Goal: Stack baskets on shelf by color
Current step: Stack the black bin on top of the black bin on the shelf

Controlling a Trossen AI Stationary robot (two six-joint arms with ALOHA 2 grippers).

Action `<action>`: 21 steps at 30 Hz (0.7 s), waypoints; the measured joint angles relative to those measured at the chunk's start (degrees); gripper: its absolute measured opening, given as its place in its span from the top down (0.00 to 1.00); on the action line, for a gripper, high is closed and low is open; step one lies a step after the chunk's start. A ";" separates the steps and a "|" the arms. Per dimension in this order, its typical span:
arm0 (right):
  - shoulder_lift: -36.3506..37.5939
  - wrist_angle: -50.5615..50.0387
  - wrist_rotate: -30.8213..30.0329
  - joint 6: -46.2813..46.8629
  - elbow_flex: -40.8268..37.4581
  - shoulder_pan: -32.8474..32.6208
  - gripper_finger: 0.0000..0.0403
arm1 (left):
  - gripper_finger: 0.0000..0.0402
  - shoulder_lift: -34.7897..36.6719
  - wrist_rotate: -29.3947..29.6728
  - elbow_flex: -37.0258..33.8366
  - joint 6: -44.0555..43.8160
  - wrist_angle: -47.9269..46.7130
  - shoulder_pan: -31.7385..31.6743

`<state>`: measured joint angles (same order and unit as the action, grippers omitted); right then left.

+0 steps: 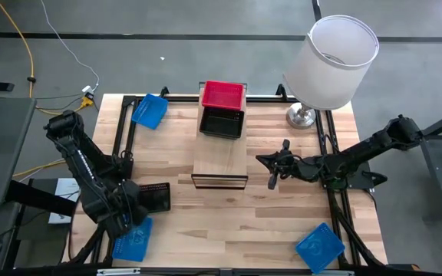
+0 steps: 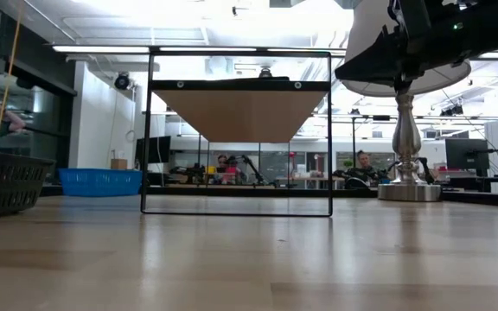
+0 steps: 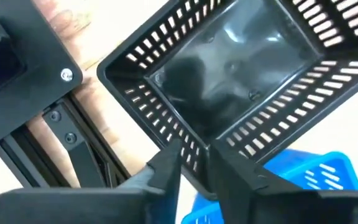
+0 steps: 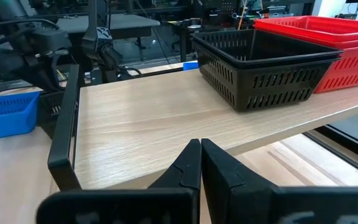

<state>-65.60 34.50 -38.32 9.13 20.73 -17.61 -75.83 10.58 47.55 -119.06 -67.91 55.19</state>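
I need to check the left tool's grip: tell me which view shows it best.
Left wrist view: the left tool is still above the black basket's corner. High view shows only the arm over that basket; low view shows only the basket.
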 joint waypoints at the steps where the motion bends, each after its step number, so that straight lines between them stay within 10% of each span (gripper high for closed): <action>1: 0.00 0.00 0.01 0.00 0.00 0.00 1.00 | 0.79 -0.02 0.08 0.00 -0.92 -0.08 -0.02; 21: 0.00 -0.13 0.28 2.84 0.00 0.00 1.00 | 0.68 -5.31 -1.14 0.00 -8.31 -2.94 -0.02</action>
<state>-65.60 34.37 -38.04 11.97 20.73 -17.61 -81.14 9.44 47.55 -127.37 -70.85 55.17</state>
